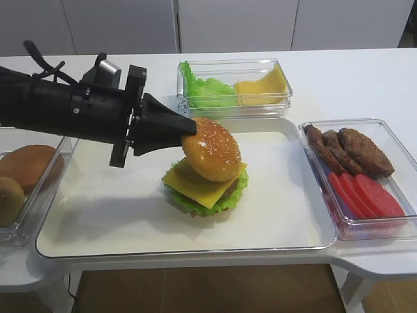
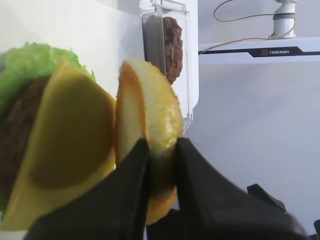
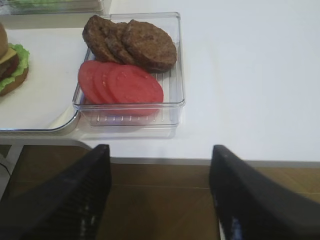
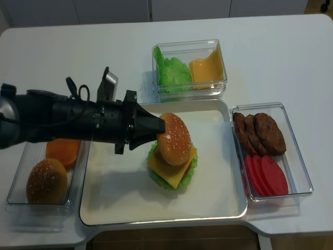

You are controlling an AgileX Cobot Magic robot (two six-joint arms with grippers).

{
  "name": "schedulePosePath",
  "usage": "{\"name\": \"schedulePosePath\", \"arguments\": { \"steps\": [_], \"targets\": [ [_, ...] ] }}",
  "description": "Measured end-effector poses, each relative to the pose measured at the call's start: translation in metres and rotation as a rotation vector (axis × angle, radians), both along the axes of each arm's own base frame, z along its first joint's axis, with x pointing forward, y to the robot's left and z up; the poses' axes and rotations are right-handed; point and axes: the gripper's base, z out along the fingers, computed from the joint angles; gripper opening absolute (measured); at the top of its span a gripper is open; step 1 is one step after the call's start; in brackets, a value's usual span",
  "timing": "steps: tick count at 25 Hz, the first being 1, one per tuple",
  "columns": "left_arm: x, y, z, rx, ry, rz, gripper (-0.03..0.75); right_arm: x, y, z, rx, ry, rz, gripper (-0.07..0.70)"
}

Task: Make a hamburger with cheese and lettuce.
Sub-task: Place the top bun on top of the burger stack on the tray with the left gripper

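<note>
1. The left gripper [image 1: 189, 128] is clenched on the edge of the sesame top bun [image 1: 212, 149], holding it tilted over the stack; the wrist view shows both fingers [image 2: 132, 175] pinching its rim.
2. Below it the cheese [image 1: 203, 184] lies on the patty, over the lettuce [image 1: 225, 198]; the hamburger [image 4: 173, 156] sits mid-tray [image 1: 117, 222].
3. The right gripper [image 3: 160, 195] hangs with jaws apart, grasping nothing, near the bin of patties and tomato slices [image 3: 176, 65].

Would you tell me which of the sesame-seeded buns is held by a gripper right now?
The sesame bun tilted over the cheese on the tray, pinched at its edge by the left gripper. The other seeded bun lies untouched in the left container.
</note>
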Motion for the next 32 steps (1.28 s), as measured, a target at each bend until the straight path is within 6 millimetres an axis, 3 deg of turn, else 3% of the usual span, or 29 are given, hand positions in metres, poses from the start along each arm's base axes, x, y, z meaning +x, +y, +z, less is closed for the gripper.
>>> {"name": "schedulePosePath", "arguments": {
  "steps": [32],
  "targets": [
    [0.005,-0.005,-0.009,-0.035,0.029,0.018,0.112,0.000,0.000,0.000,-0.002,0.000,0.001,0.468]
  ]
}}
